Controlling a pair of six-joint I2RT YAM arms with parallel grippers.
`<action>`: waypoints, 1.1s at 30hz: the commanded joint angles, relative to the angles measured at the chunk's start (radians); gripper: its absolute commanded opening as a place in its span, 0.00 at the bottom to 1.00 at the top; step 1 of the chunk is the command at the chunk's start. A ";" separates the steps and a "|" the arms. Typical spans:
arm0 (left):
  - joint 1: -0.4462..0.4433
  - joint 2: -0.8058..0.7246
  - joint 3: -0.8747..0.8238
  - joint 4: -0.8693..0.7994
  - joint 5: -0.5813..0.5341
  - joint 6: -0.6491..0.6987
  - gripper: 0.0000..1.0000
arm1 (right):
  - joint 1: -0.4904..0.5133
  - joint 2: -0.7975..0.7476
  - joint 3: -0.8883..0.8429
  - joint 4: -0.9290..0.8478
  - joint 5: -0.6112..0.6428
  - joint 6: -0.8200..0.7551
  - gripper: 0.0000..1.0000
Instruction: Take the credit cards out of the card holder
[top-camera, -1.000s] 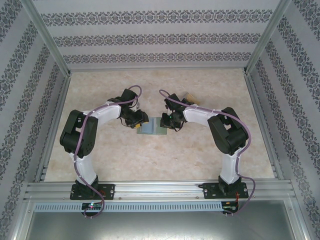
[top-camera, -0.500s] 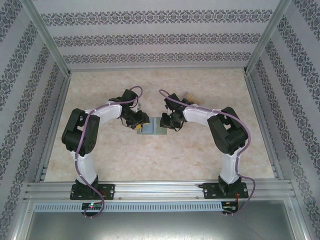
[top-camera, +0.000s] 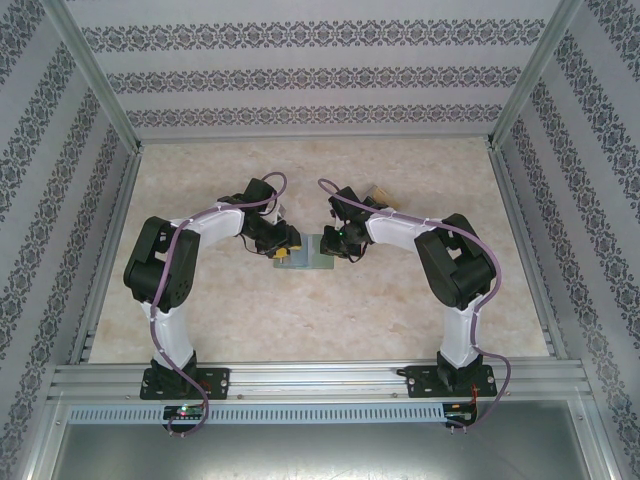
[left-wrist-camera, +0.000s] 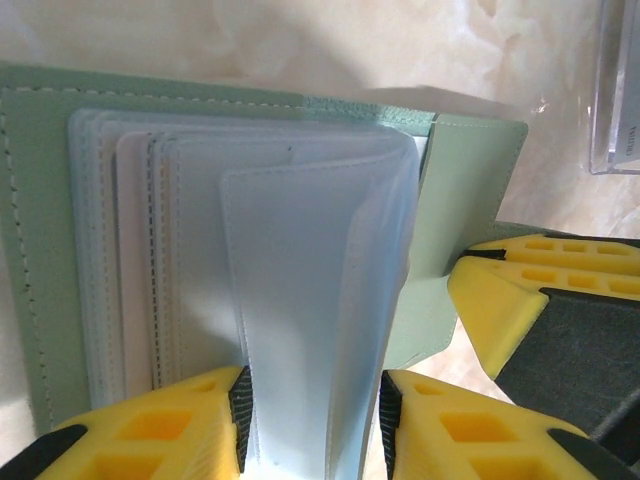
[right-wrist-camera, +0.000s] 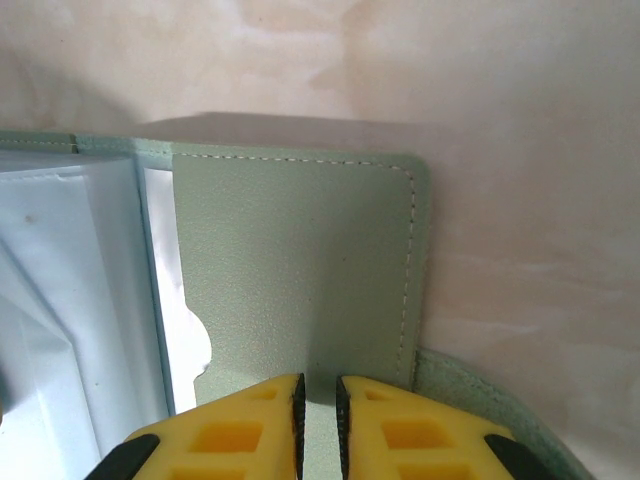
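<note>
The small, soft sage-green bifold card holder (top-camera: 308, 260) lies open on the pale marbled table (top-camera: 400, 310), between the two arms. The right gripper (right-wrist-camera: 320, 410) is part-way open at the edge of its green cover flap (right-wrist-camera: 300, 260), pinning it flat. The left gripper (left-wrist-camera: 312, 425) has its jaws part-way apart with one clear plastic sleeve (left-wrist-camera: 310, 300) bowed between them, touched on both sides. We judge the step in hand is getting at a pocket. To do it well we should hold the flap anchored, lift only this one leaf, and squeeze lightly so its mouth gapes rather than crumples. The holder carries a stack of frosted sleeves (left-wrist-camera: 130, 250). We cannot make out any thin rectangular credit cards inside them.
</note>
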 joint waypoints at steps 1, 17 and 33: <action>0.001 -0.016 0.012 0.046 0.049 0.019 0.41 | 0.016 0.044 0.012 0.001 -0.003 -0.013 0.20; -0.039 -0.007 -0.038 0.325 0.202 -0.079 0.39 | -0.018 -0.103 -0.062 0.099 0.009 -0.004 0.19; -0.035 -0.088 -0.038 0.342 0.176 -0.058 0.39 | -0.012 -0.212 -0.137 0.176 0.049 0.005 0.18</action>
